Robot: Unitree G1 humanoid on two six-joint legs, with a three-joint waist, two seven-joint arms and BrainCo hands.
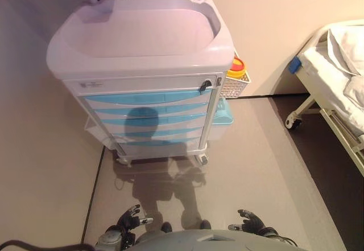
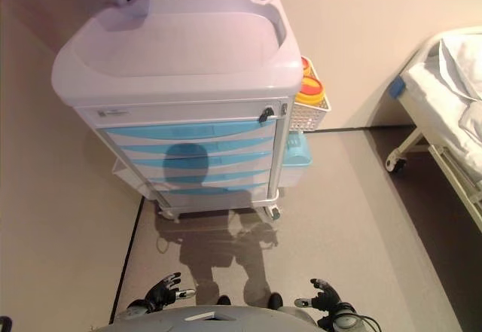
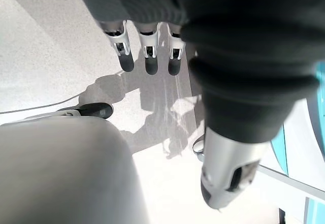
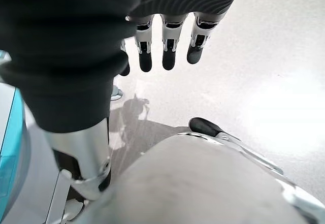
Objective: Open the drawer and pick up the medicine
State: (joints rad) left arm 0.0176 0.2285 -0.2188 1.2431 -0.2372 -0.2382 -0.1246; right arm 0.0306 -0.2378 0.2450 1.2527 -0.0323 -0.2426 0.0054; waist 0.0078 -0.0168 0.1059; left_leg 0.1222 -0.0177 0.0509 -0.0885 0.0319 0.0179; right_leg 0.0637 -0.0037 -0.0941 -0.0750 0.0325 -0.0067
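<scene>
A white medical cart [image 1: 142,40] stands ahead against the wall, with a stack of blue-fronted drawers [image 1: 149,114], all closed. No medicine shows. My left hand [image 1: 131,218] hangs low at the lower left, far short of the cart, fingers relaxed and empty; its fingers [image 3: 147,56] point at the floor in the left wrist view. My right hand [image 1: 250,222] hangs low at the lower right, also open and empty, its fingers [image 4: 167,46] over bare floor in the right wrist view.
A white wire basket [image 1: 236,83] with a yellow-and-red container [image 1: 237,66] hangs on the cart's right side, above a light blue bin [image 1: 223,114]. A hospital bed [image 1: 338,74] on castors stands at the right. Grey floor lies between me and the cart.
</scene>
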